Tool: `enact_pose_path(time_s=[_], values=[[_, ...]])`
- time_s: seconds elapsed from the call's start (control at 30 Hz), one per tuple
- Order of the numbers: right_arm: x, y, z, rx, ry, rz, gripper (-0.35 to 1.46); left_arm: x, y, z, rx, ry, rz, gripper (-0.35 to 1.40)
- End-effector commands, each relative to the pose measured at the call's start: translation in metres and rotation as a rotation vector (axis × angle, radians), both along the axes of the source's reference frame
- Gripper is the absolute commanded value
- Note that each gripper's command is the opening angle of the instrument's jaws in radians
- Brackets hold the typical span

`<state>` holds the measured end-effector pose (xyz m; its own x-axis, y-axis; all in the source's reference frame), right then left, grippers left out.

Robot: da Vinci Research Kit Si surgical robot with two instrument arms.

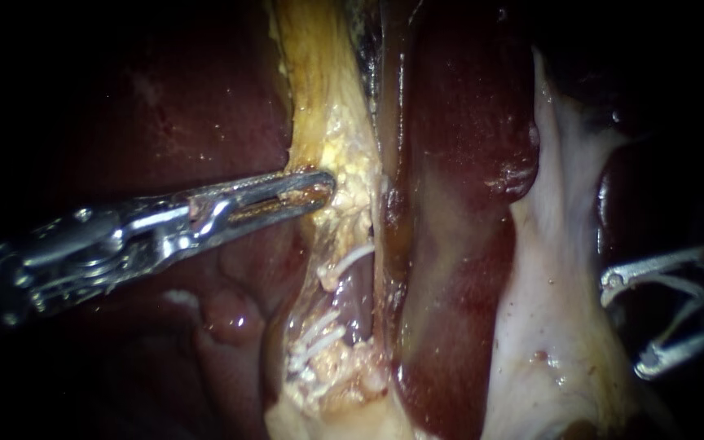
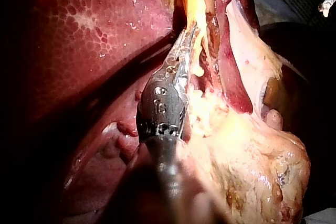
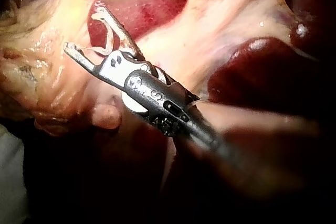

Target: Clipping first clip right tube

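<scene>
The clip (image 1: 688, 287) sits in the right instrument (image 1: 627, 326) at the endoscope view's right edge. That end effector stands wide apart, with the white clip seated against both jaws and so held from two sides. It is well apart from the strands in the middle, and I cannot tell which of them is the right tube. A pale white sheet of tissue (image 1: 552, 310) and a dark red band of tissue (image 1: 450, 163) lie between the clip and those strands. The left instrument (image 1: 323, 186) comes in across the liver (image 1: 205, 106). Its end effector is almost together and pinches the edge of the yellow fatty tissue (image 1: 319, 98). Below that grip, other white clips (image 1: 342, 262) lie against a reddish tube (image 1: 358, 300). In the left wrist view, the left instrument (image 2: 192, 29) has narrow jaws closed on a yellow strand of the yellow fatty tissue (image 2: 247, 150). The liver (image 2: 94, 30) lies on one side of the shaft and the pale white sheet of tissue (image 2: 247, 40) on the other. The right instrument (image 2: 328, 4) shows only as a small tip far off. In the right wrist view, the right instrument (image 3: 84, 27) has its jaws spread, with the clip (image 3: 112, 31) curled between them. The end effector hangs in front of the pale white sheet of tissue (image 3: 210, 30), beside the yellow fatty tissue (image 3: 31, 61). Its own dark shaft hides what lies under it.
</scene>
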<state>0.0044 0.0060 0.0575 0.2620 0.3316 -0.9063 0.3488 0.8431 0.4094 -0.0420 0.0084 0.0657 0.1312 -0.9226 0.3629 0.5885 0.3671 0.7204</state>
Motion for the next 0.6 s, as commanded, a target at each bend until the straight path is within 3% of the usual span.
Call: enact_pose_path(time_s=[0.03,0.17,0.27,0.47,0.6], values=[[0.0000,0.0001,-0.0001,0.000,0.000,-0.001,0.60,0.0001,0.0000,-0.0001,0.000,0.000,0.000,-0.35],[0.0001,-0.0001,-0.0001,-0.001,0.000,0.000,0.59,0.0003,0.0000,-0.0002,0.000,-0.001,0.001,-0.35],[0.0006,-0.0005,0.0002,-0.004,-0.014,0.018,0.59,0.0009,0.0001,-0.0008,0.001,0.000,0.001,-0.35],[0.0048,-0.0014,0.0023,0.146,-0.115,0.085,0.60,0.0032,0.0007,-0.0030,-0.001,0.016,-0.013,-0.35],[0.0095,-0.0009,0.0048,0.259,-0.177,0.129,0.60,0.0050,0.0008,-0.0046,-0.005,0.022,-0.025,-0.35]])
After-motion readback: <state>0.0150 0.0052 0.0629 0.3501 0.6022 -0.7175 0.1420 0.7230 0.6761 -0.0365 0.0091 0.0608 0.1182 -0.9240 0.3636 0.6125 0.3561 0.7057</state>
